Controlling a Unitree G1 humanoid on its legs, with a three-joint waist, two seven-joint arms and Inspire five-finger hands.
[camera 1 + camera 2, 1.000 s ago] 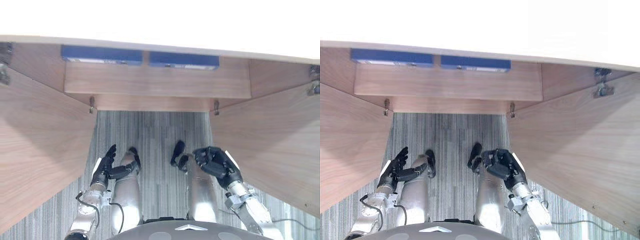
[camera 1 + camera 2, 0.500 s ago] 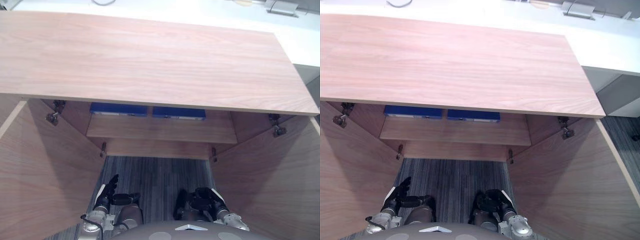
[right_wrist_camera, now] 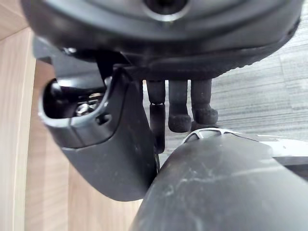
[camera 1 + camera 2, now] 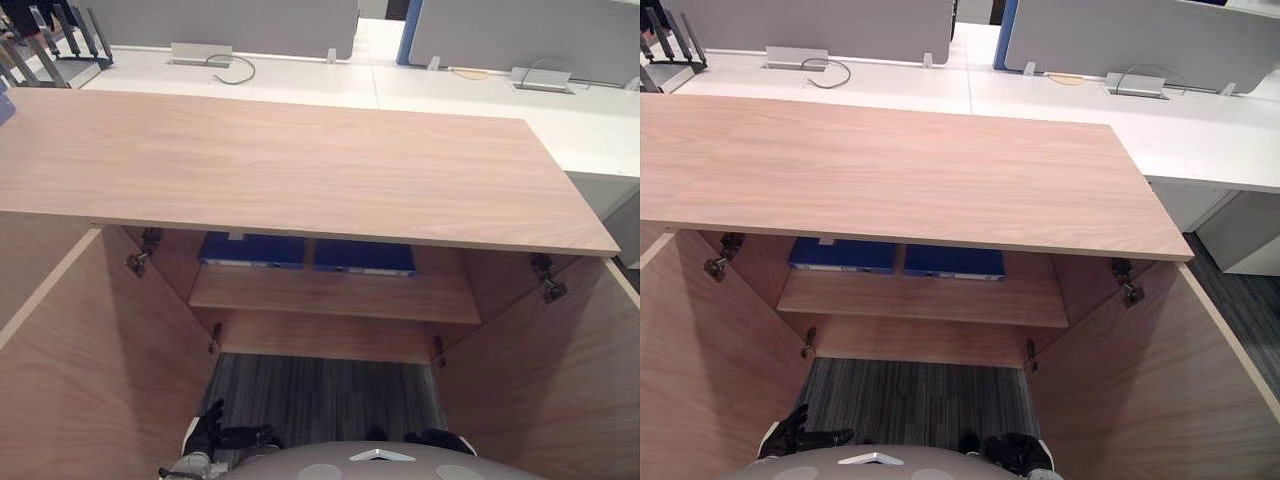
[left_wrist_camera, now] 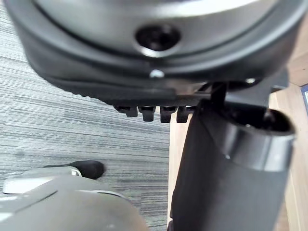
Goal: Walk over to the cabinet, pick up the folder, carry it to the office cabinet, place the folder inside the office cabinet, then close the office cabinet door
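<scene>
Two blue folders lie flat side by side on the upper shelf [image 4: 330, 295] inside the open wooden cabinet [image 4: 300, 165]: the left folder [image 4: 252, 249] and the right folder [image 4: 364, 256]. Both hands hang low in front of the cabinet, well below the shelf and far from the folders. My left hand [image 4: 212, 433] has straight fingers [image 5: 154, 113] and holds nothing. My right hand [image 4: 1012, 452] is empty too, its fingers [image 3: 180, 110] hanging relaxed over the carpet.
Both cabinet doors stand swung out towards me, the left door [image 4: 90, 370] and the right door [image 4: 550, 390], framing a strip of grey carpet [image 4: 320, 400]. Behind the cabinet runs a white desk [image 4: 300, 80] with grey partition screens.
The camera has tilted up, so the cabinet top and the desk behind it have come into view and the hands sit at the bottom edge. The folders have not moved.
</scene>
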